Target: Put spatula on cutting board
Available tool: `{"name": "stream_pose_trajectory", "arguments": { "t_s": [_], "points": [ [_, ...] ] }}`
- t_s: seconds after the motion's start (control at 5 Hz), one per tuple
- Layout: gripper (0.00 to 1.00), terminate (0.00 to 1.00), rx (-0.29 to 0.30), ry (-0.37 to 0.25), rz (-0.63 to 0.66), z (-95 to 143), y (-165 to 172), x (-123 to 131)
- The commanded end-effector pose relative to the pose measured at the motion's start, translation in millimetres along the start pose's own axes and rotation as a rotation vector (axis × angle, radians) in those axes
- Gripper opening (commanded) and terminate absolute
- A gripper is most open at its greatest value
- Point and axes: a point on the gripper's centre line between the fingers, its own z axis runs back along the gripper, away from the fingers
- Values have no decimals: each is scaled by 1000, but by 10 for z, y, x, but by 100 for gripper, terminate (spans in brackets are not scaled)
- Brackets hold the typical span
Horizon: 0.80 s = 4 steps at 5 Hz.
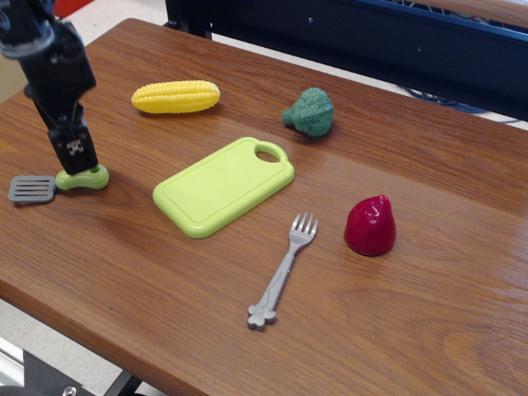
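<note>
Gripper point(77, 165) was down at the lime-green handle of the spatula point(56, 183), at the table's point(412, 330) left edge. From this view the fingers point(74, 150) read as one dark block over the handle; could not tell whether they were spread around it or already pinching it. Spatula lay flat, grey slotted blade pointing left, handle toward the cutting board point(223, 186), which sat well apart to the right, bare on top.

Step in hand, as judged: getting a grasp on the handle. To do it well: straddle the handle across its width, not along it, close near the handle's middle so the blade would not droop, and stay clear of the wood before closing. Handle is small and rounded, likely to squirt out if pinched off-centre. Lift straight up, then carry right and lay it flat inside the board's rim

Corn point(176, 96), broccoli point(310, 112), grey fork point(283, 271) and the red fruit point(370, 225) were off that path, broccoli nearest the board
</note>
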Motion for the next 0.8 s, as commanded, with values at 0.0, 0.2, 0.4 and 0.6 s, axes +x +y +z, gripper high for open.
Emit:
{"name": "stream_pose_trajectory", "arguments": {
  "t_s": [0.0, 0.2, 0.4, 0.6],
  "points": [
    [100, 0, 35, 2, -15, -150, 131, 100],
    [100, 0, 71, -2, -22, -274, 110, 67],
    [100, 0, 109, -1, -6, -338, 91, 51],
    [0, 0, 129, -22, 59, -304, 88, 80]
  ]
}}
